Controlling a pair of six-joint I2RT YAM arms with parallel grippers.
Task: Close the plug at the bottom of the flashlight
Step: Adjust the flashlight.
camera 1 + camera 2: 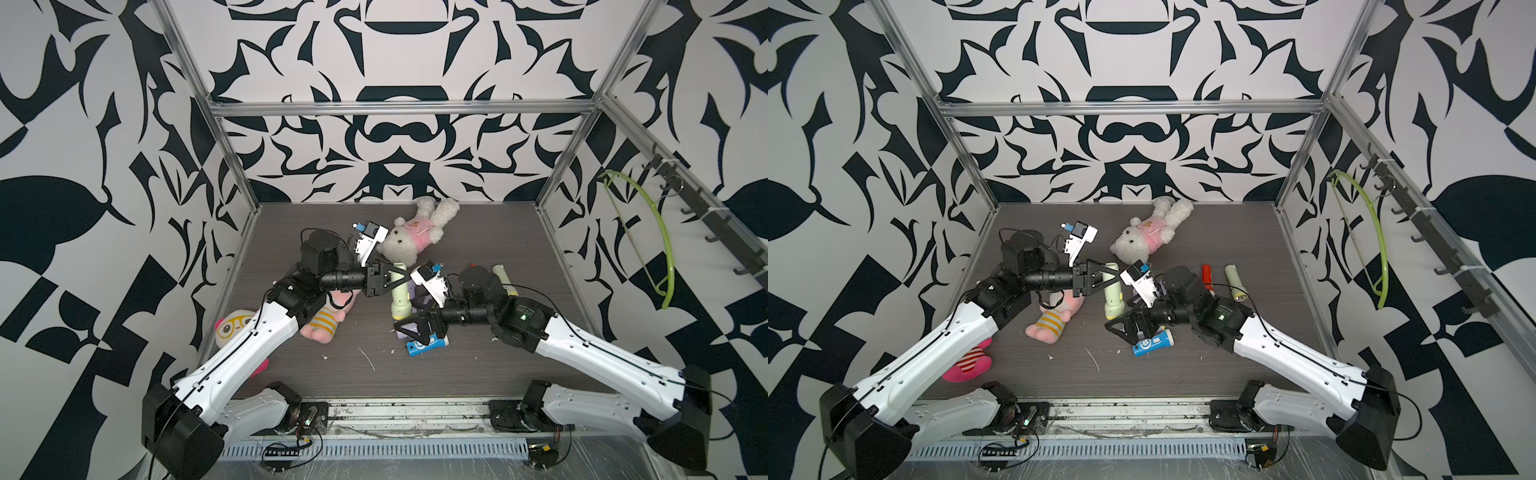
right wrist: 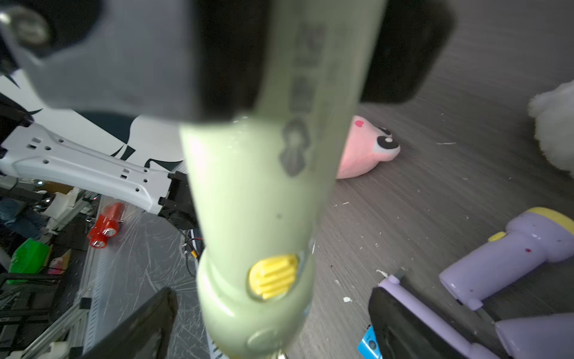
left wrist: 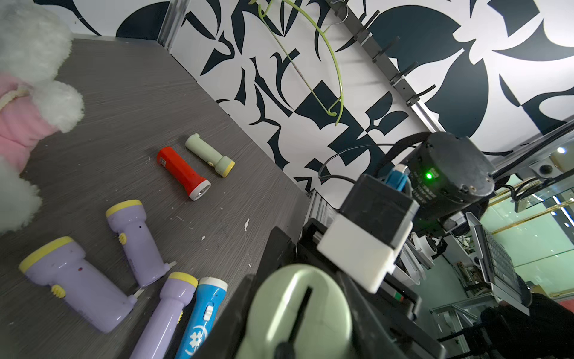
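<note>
Left black parallel gripper (image 1: 398, 277) is pinching the pale green plastic flashlight (image 1: 400, 298) by the narrow tail half of its barrel. It is holding the flashlight above the dark grey wood-grain table (image 1: 457, 374), wider head pointing toward the front edge. Right black gripper (image 1: 1122, 331) is standing spread wide around that head, its fingers (image 2: 139, 323) sitting apart from the barrel on either side (the yellow ribbed switch (image 2: 273, 275) is facing the right wrist camera). From the left wrist, the rounded tail end (image 3: 298, 307) is showing a dark slot; whether the plug is sitting flush I cannot tell. A blue flashlight (image 1: 428, 345) is lying on the table under the right gripper.
</note>
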